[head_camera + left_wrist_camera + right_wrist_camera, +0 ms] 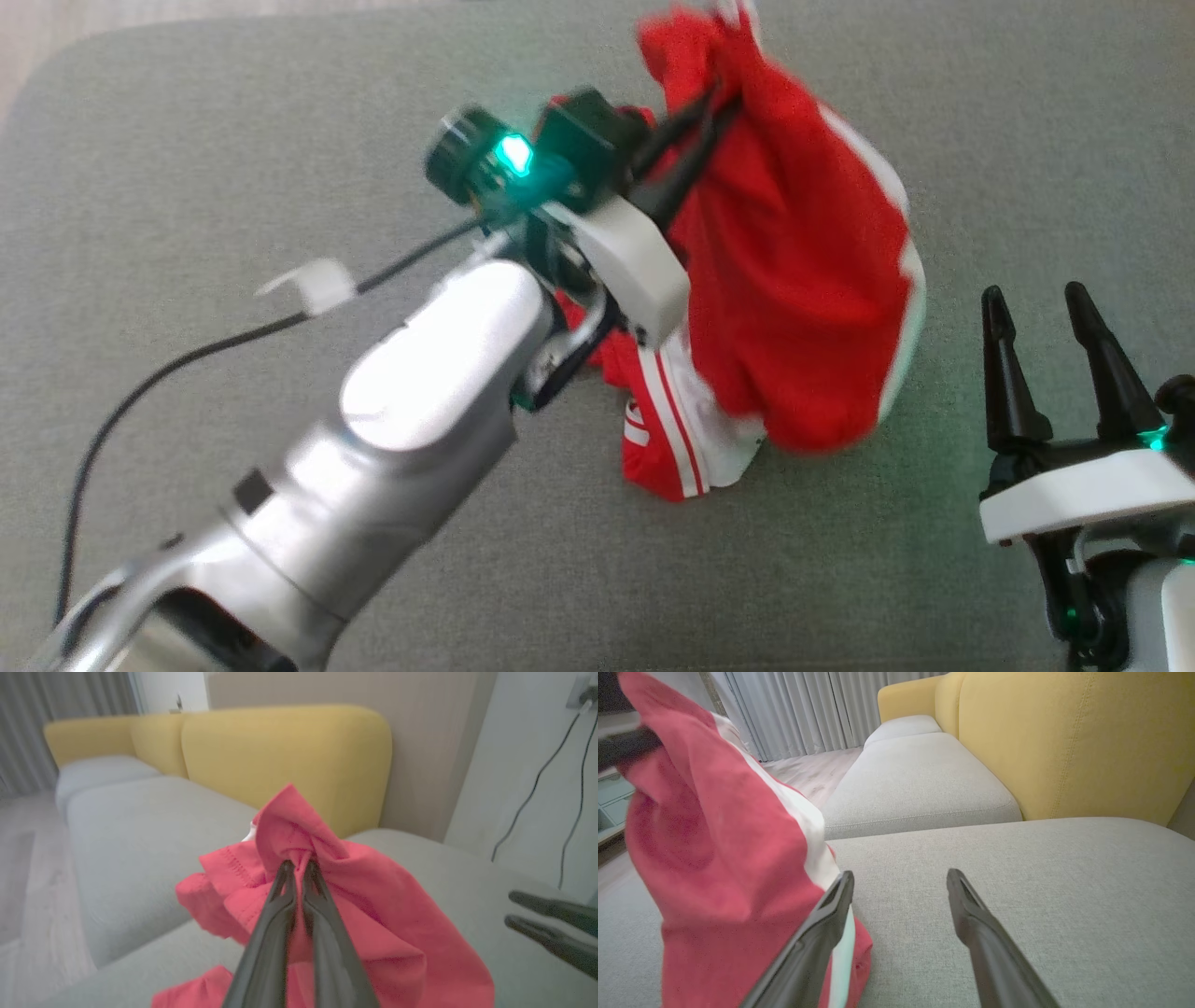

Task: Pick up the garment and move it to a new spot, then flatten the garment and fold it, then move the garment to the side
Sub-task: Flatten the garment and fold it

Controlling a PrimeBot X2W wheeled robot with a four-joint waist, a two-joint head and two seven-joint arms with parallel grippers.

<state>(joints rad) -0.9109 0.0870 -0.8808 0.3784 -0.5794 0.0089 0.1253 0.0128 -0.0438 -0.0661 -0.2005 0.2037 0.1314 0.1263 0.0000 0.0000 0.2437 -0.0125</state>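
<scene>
Garment point(794, 280) red, white-striped, bunched

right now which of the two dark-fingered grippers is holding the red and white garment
The left gripper, pinched shut on a fold of the red and white garment; the right gripper stands open beside it.

Soft even indoor light; motion blur on garment point(794, 280), green LED point(513, 154) glare; wide-angle warp @ wrist-cam edges
</scene>
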